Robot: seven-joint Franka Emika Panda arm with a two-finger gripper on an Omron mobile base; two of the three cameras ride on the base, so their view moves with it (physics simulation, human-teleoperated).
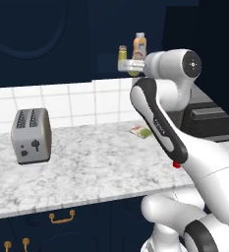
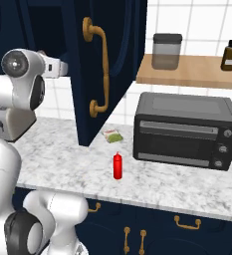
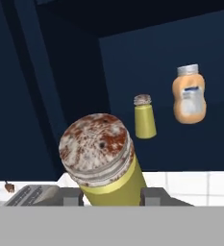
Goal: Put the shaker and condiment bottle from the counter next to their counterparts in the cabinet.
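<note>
The shaker is olive-yellow under a grey cap mottled rust-brown, like the second shaker at its one o'clock. The wider bottle is orange-tan with a pale label; the squeeze bottle is bright red on the grey-veined white counter.

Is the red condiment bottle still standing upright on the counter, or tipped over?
Upright. The condiment bottle stands on the marble counter with its nozzle pointing up, in front of the toaster oven.
</note>
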